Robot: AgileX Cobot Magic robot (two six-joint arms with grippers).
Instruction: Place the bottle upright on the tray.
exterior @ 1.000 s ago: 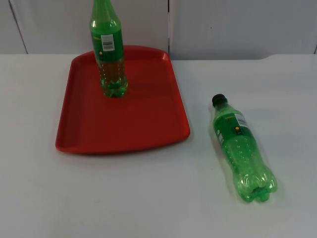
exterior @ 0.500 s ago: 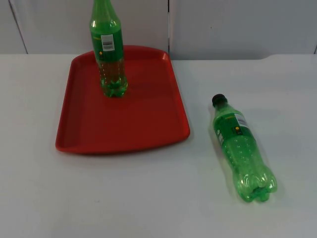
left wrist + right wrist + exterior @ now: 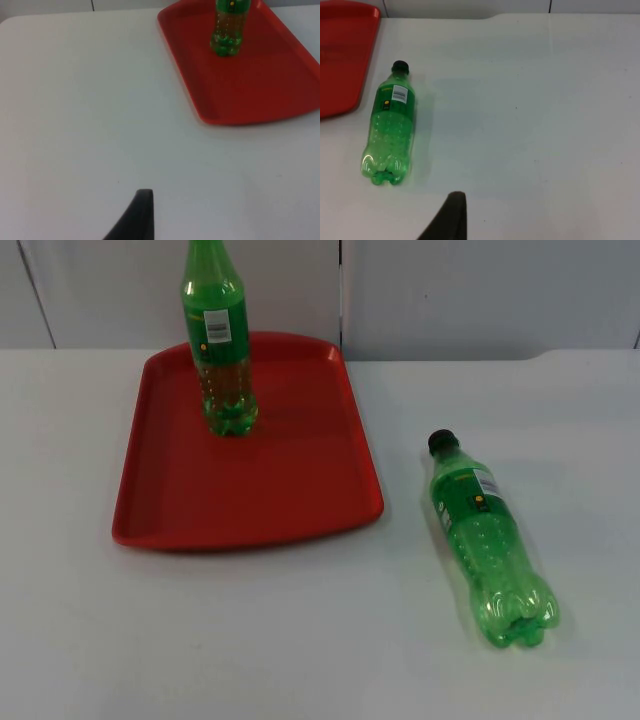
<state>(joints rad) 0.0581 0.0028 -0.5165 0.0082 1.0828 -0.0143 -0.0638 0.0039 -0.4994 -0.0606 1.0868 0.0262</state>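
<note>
Left gripper (image 3: pixel 142 212): one black fingertip shows in the left wrist view, hanging over bare white table (image 3: pixel 100 115), well apart from the red tray (image 3: pixel 260 95). Cannot tell whether its jaws are open or shut; nothing is seen between them. Left arm waits.

Right gripper (image 3: pixel 451 215): one black fingertip in the right wrist view, likewise above bare table, near the base end of the lying bottle (image 3: pixel 390 132) but apart from it. Jaw opening cannot be told; it has hold of nothing that can be seen.

Lying bottle (image 3: pixel 487 540): green plastic, black cap, on its side on the table to the right of the tray, not touching it. Cap end points toward the far edge of the table, base toward the near edge. Label with barcode faces up.

Tray (image 3: pixel 250 485): red, rectangular, rounded corners, flat on the table with its far edge near the grey partition wall (image 3: pixel 480 290).

Standing bottle (image 3: pixel 220 350): green, upright on the tray near the tray's far edge, left of that edge's middle; label faces the camera in the top view.
</note>
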